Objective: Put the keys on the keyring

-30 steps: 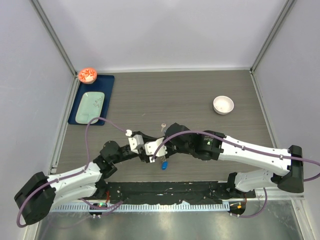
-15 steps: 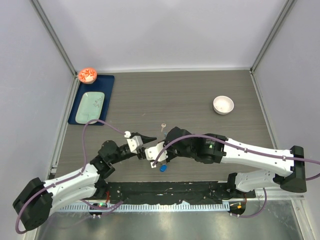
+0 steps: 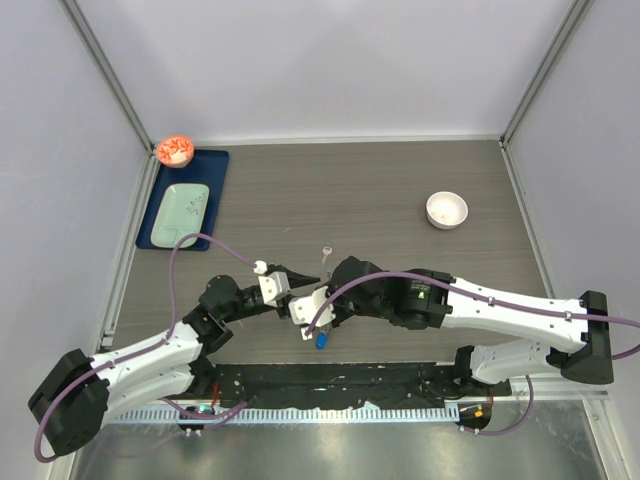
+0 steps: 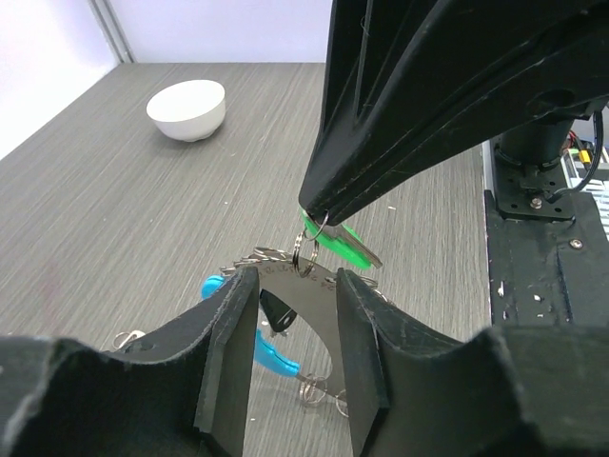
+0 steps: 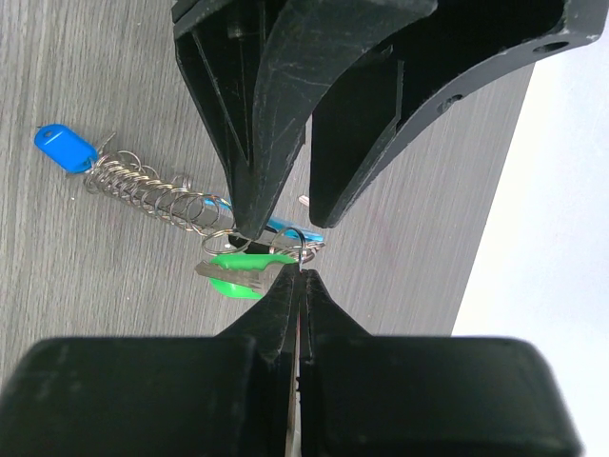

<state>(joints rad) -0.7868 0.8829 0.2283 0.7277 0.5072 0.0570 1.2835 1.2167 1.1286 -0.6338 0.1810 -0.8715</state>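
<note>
The keyring hangs between both grippers well above the table: a silvery chain [image 5: 143, 193], a light-blue strap [image 4: 271, 352] and a dark-blue tag [image 3: 321, 341]. My left gripper [image 4: 297, 286] is part open at the keyring's curved metal plate [image 4: 309, 305]. My right gripper [image 5: 301, 276] is shut on a small split ring [image 5: 304, 249] that carries the green-headed key [image 5: 238, 274], right at the left fingertips. The green key also shows in the left wrist view [image 4: 338, 238]. The plain silver key [image 3: 326, 254] lies on the table just beyond the grippers.
A white bowl [image 3: 446, 209] stands at the far right. A blue tray [image 3: 215, 170] with a pale green plate [image 3: 185, 208] and an orange-filled bowl [image 3: 175, 150] sit at the far left. The two arms cross at the table's near middle.
The right gripper has shifted slightly toward the near edge. The dark-blue tag has dropped lower in the top view.
</note>
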